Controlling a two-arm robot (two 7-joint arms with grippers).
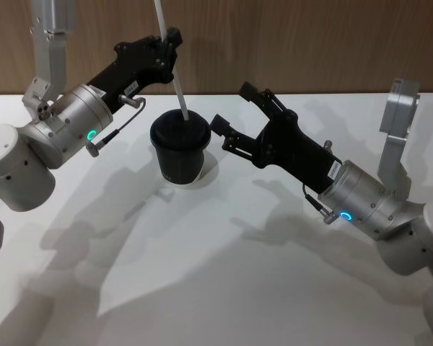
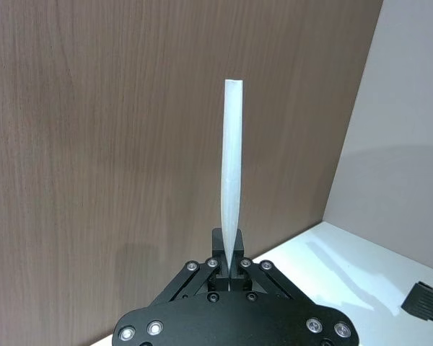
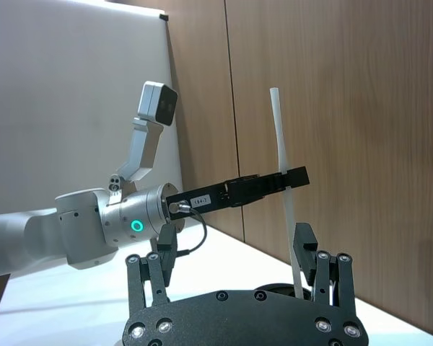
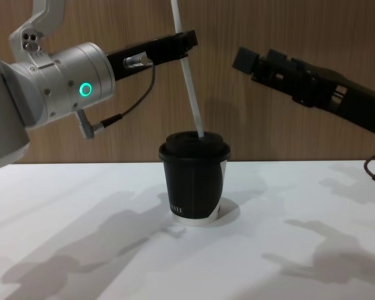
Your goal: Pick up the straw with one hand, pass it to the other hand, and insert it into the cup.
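The cup [image 1: 179, 150] stands upright on the white table [image 1: 224, 288], toward the table's far edge and about midway between its left and right sides, close to the wooden wall behind. Its black domed lid is on, and a white rim shows at its base in the chest view [image 4: 195, 184].

The straw [image 1: 175, 72] runs down into the top of the lid, its lower end at the lid's opening, its upper part leaning a little toward the left and rising well above the cup. In the chest view the straw [image 4: 187, 69] meets the lid near its centre.

The left end effector [image 1: 172, 45] hangs above the cup and slightly to its left, its fingers clamped on the straw well above the lid. From the left wrist view the straw [image 2: 232, 194] stands pinched between the two closed fingertips [image 2: 218, 249] and points away from the end effector [image 2: 230, 259]. A green ring glows on the silver wrist [image 1: 83, 122] behind it, with a dark cable [image 1: 119, 130] looping beside it.

The right end effector [image 1: 234, 112] hovers just to the right of the cup, near the lid but not touching it, with its fingers spread apart and nothing between them. In the right wrist view the right end effector's [image 3: 231, 263] two fingers stand wide apart in the foreground, with the left end effector [image 3: 278, 184] gripping the straw [image 3: 281, 158] beyond.
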